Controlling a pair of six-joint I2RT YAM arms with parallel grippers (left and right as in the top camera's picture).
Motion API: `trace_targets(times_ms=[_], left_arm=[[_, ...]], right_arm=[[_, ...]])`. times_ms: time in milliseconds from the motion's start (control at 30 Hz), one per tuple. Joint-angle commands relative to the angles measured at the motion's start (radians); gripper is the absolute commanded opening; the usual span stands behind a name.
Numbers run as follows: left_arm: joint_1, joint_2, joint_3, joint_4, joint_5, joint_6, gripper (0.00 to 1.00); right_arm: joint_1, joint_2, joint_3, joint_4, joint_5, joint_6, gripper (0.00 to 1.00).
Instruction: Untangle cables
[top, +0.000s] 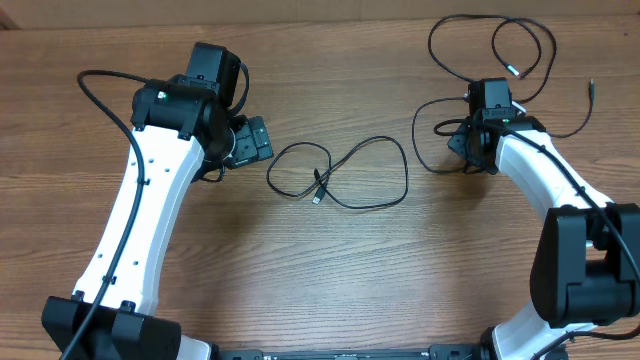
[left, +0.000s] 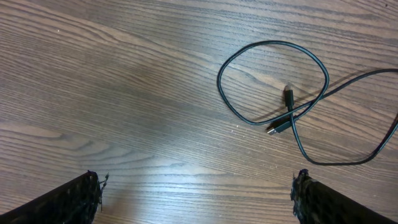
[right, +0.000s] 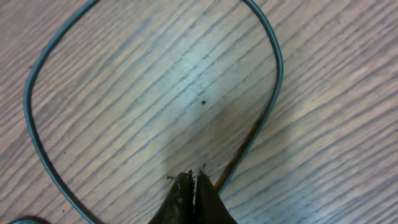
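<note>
Over the table, your left gripper hangs with fingers spread wide, the middle cable lying looped and crossed just ahead. Your right gripper shows fingers pressed together beside the far cable; a pinch can't be confirmed.

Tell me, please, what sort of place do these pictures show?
Most likely a robotics lab or test bench, not a home. A white left arm and right arm stand at a wood-grain table, and thin black cables lie on it in loose loops, seemingly laid out for practice.
</note>
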Motion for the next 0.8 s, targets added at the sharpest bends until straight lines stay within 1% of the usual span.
trace_targets(times_ms=[0,67,100,167,200,233,267,333,400,433,467,500,567,667,767], left_arm=[[0.003,0.009,-0.004,0.0,0.008,-0.006,1.0],[0.003,0.009,-0.004,-0.001,0.008,-0.006,1.0],[0.003,0.009,-0.004,-0.001,0.008,-0.006,1.0],[0.003,0.009,-0.004,0.0,0.008,-0.006,1.0],[0.003,0.009,-0.004,0.001,0.008,-0.006,1.0],[0.003,0.009,-0.004,0.002,0.008,-0.006,1.0],[0.003,0.009,-0.004,0.003,0.008,-0.006,1.0],[0.003,0.009,-0.004,0.004,0.008,-0.006,1.0],[0.003,0.009,-0.004,0.004,0.008,-0.006,1.0],[0.003,0.009,-0.004,0.004,0.008,-0.006,1.0],[0.003,0.009,-0.004,0.004,0.008,-0.006,0.99],[0.003,0.009,-0.004,0.004,0.008,-0.006,1.0],[0.003,0.009,-0.004,0.005,0.008,-0.006,1.0],[0.003,0.009,-0.004,0.005,0.008,-0.006,1.0],[0.003,0.009,-0.004,0.004,0.008,-0.006,1.0]], right_arm=[[-0.003,-0.023,0.003,0.025,0.01,-0.037,0.08],[-0.003,-0.023,0.003,0.026,0.008,-0.026,0.29],[-0.003,-0.023,0.003,0.027,0.0,-0.026,0.37],[-0.003,-0.022,0.003,0.03,-0.023,-0.027,0.48],[-0.003,-0.022,0.002,0.035,-0.029,-0.027,0.56],[-0.003,-0.022,0.002,0.04,-0.032,-0.027,0.67],[-0.003,-0.022,0.002,0.047,-0.033,-0.026,0.82],[-0.003,-0.022,0.002,0.05,-0.05,-0.026,0.93],[-0.002,-0.022,0.002,0.045,-0.117,-0.027,0.97],[-0.002,-0.022,0.002,0.035,-0.179,-0.027,0.96],[-0.002,-0.022,0.002,0.025,-0.241,-0.026,0.92],[-0.002,-0.022,0.0,0.012,-0.306,-0.026,0.85],[0.0,-0.02,0.0,-0.012,-0.357,-0.026,0.78],[0.006,-0.017,0.0,-0.065,-0.328,0.062,0.77],[0.006,-0.014,-0.001,-0.126,-0.235,0.237,0.82]])
